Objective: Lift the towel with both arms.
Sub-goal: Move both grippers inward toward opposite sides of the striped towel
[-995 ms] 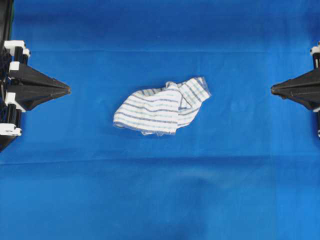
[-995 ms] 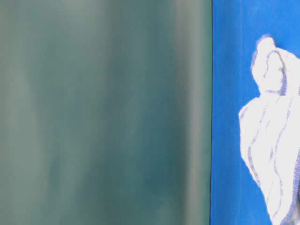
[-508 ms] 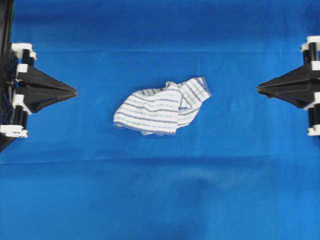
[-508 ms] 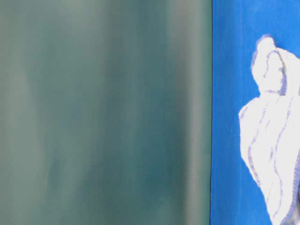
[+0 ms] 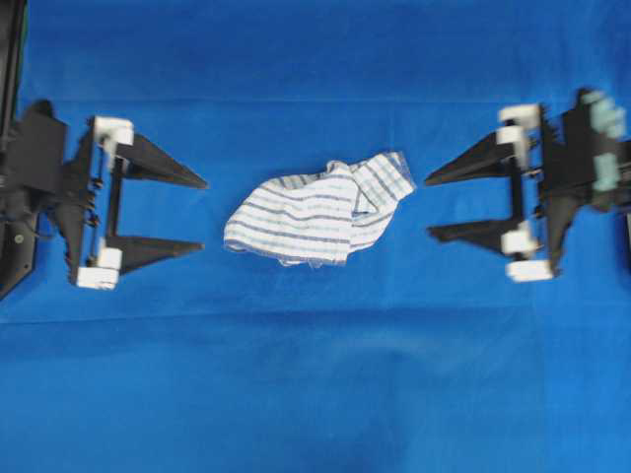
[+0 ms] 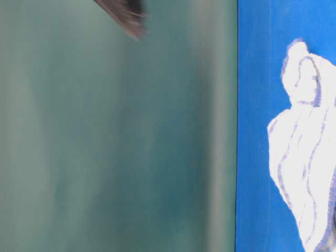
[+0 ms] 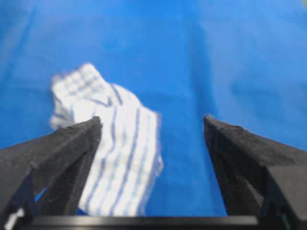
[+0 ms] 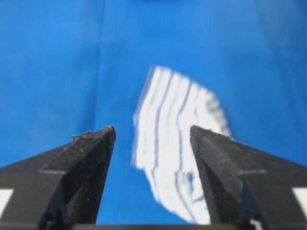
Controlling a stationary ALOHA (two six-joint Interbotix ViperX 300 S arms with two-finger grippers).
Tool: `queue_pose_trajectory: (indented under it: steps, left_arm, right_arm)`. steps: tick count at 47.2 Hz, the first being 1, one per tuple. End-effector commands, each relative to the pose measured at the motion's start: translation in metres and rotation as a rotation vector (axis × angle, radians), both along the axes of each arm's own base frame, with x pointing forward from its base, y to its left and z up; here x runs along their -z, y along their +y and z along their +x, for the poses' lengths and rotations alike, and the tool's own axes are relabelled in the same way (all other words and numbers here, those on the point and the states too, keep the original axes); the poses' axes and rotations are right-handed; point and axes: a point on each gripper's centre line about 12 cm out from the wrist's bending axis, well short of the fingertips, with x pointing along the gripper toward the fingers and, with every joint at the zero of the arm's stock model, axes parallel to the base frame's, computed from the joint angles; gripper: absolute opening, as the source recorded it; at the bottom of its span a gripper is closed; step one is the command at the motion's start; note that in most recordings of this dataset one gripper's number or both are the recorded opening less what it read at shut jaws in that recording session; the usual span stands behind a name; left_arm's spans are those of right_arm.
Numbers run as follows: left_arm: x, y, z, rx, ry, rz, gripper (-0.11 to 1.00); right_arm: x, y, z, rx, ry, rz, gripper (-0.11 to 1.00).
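Flanking towel [image 5: 317, 212] from both sides: left gripper [image 5: 202, 212] and right gripper [image 5: 429, 207] faced each other across it, neither touching cloth. Towel lay crumpled mid-scene on blue tablecloth [image 5: 315, 394], striped, bunched higher toward its right far corner. Both claws spread wide, 2 fingers each pointing inward — judged as set up to take opposite edges. Right tips sat just beside towel's right corner; left tips near left edge, small gap. Lift not yet begun.

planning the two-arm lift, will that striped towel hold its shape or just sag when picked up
The striped towel lies crumpled in soft folds, so it will probably sag between grips. It looks thin, likely light. With the left gripper and right gripper both open and apart from it, pinching a fold seems easiest.
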Motion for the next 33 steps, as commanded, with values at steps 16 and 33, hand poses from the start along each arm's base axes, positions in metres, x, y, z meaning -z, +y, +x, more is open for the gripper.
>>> queue_pose_trajectory:
  steps: [16, 33]
  left_arm:
    - [0.056, -0.009, 0.043, 0.021, 0.214, 0.014, 0.82]
    - [0.110, 0.003, 0.059, -0.019, 0.369, 0.016, 0.83]
  right_arm:
    - [0.066, 0.008, 0.068, -0.018, 0.255, -0.002, 0.61]
    - [0.114, 0.008, 0.100, -0.014, 0.359, 0.000, 0.61]
